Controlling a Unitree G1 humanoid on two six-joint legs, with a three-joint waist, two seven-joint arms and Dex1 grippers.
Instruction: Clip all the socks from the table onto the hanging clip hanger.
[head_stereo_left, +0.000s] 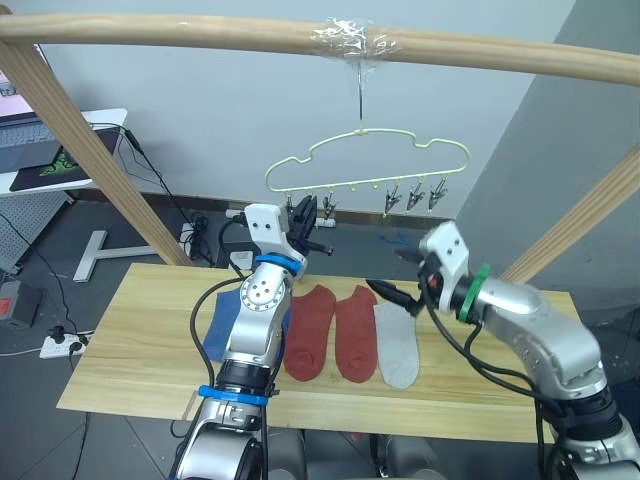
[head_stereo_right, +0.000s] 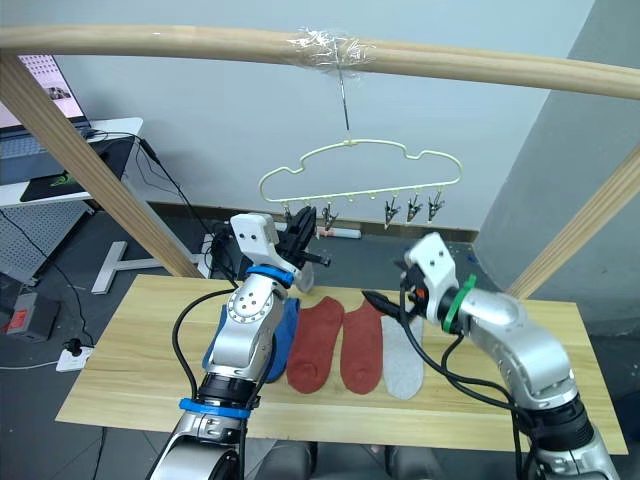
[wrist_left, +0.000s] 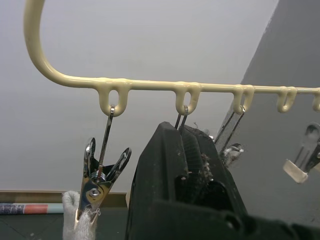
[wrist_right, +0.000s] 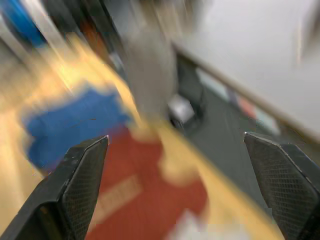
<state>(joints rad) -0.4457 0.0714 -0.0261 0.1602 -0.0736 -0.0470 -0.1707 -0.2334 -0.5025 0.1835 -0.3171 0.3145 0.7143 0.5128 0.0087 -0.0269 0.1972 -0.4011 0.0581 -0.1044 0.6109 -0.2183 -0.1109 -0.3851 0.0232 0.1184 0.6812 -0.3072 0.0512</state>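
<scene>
The left pincer (head_stereo_left: 312, 222) is raised to the clip hanger (head_stereo_left: 368, 163), its fingers pressed together around the 2nd clip (wrist_left: 181, 116). The right pincer (head_stereo_left: 392, 293) gapes wide above the counter (head_stereo_left: 130, 350), where 2 rust-red socks (head_stereo_left: 330, 330), a grey sock (head_stereo_left: 397, 345) and a blue sock (head_stereo_left: 222, 320) lie. A wooden bar (head_stereo_left: 200, 35) carries the hanger.

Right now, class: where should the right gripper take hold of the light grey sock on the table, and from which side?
Probably at the upper end of the light grey sock, the end under the open right gripper, coming down from above. The sock lies flat on the table, its long left edge against a rust-red sock; that end and its right edge are bare.
</scene>
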